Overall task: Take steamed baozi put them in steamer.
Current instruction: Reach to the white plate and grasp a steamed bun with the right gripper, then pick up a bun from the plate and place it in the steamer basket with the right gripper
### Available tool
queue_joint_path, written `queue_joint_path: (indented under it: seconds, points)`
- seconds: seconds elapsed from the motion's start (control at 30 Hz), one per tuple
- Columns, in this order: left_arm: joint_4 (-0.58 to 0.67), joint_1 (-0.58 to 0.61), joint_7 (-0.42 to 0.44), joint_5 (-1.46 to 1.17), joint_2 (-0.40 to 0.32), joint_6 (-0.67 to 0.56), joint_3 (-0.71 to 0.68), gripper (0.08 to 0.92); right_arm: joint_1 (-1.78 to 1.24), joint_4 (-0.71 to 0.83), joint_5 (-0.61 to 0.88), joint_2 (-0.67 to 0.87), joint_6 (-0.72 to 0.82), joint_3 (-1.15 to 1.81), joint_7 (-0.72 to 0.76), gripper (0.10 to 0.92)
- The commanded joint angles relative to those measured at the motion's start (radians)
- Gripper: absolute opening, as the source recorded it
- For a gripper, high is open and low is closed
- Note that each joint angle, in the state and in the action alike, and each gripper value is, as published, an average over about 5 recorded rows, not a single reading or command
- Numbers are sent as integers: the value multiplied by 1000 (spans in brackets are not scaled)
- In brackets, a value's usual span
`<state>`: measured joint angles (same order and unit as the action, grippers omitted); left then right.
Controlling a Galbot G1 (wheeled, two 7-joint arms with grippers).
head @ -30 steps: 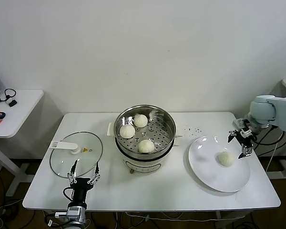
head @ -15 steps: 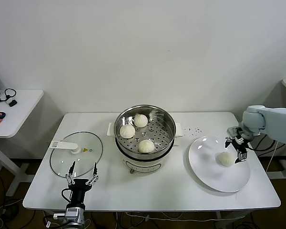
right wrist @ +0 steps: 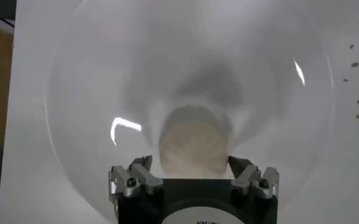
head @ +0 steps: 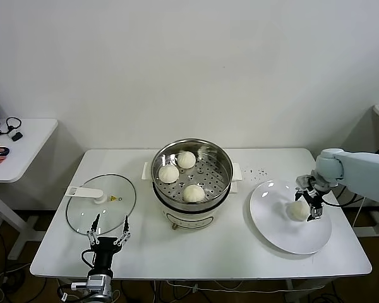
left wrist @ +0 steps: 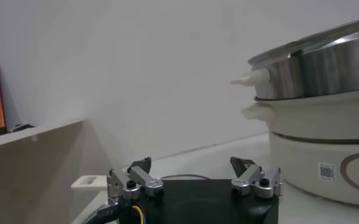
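The steel steamer (head: 222, 165) stands mid-table with three steamed baozi on its perforated tray: one at the back (head: 186, 160), one to the left (head: 168, 173), one at the front (head: 194, 193). Another baozi (head: 295, 211) (right wrist: 193, 143) lies on the white plate (head: 275, 230) to the right. My right gripper (head: 307, 201) (right wrist: 191, 165) is open and low over that plate, one finger on each side of the bun, not closed on it. My left gripper (head: 107, 238) (left wrist: 191, 164) waits open at the table's front left.
The glass lid (head: 101, 203) with its white handle lies flat left of the steamer, just beyond the left gripper. In the left wrist view the steamer's wall (left wrist: 325, 67) rises close by. A side desk (head: 22, 142) stands far left. Dark specks (head: 259, 170) dot the table behind the plate.
My right gripper has moved almost straight down, so its open fingers now stand on either side of the baozi. The left arm has stayed put.
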<state>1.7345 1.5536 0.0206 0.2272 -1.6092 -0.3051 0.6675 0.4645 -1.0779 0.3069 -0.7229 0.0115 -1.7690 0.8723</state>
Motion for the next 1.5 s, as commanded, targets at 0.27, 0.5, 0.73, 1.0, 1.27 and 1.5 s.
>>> queue_joint_path:
  seconds: [0.27,0.5,0.73,1.0,1.27,1.5]
  points:
    - [8,3,-1,2,-8,0,-3,823,-29,7,-15,-2,6,28,-5,792]
    - [12,6,-1,2,-8,-1,-5,823,10,-14,-10,3,10,0,-9,611]
    - [19,1,1,2,-9,3,-9,823,239,-112,78,-3,18,-147,-1,573]
    - [17,-7,2,2,-9,5,-24,823,626,-264,231,-90,19,-404,29,577]
    - [19,-16,5,7,-9,13,-55,823,849,-406,439,-190,101,-481,40,584]
    - [30,-19,9,7,-4,18,-66,823,892,-506,585,-245,207,-447,-7,585]
